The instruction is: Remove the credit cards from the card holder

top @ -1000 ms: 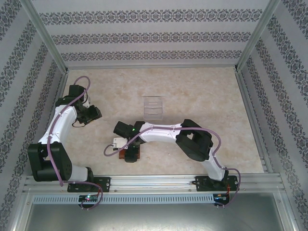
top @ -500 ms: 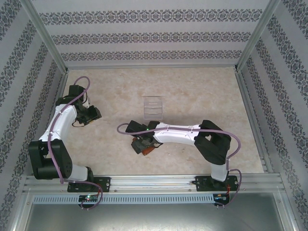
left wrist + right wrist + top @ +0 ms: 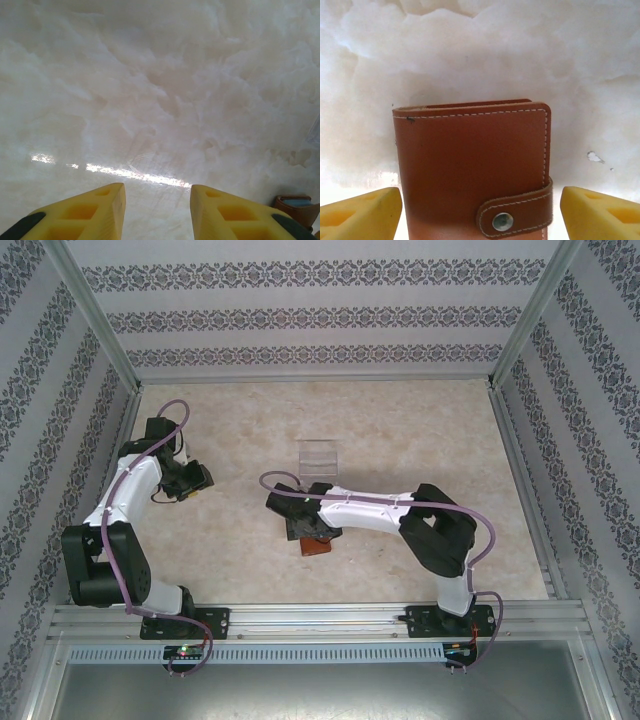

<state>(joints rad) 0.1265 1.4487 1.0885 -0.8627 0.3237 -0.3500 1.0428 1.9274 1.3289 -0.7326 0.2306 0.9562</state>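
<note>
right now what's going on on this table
The right gripper is open over the card holder, one finger on each side of it, not clamped. The holder lies snapped shut on the table, so nothing is out of it yet. The left gripper sits open above bare table, off to the left, holding nothing.

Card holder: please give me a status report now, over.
Left gripper open over table, holding nothing. Right gripper wide astride card holder; grip unclear. Card holder closed, strap snapped. Nothing in the way.
</note>
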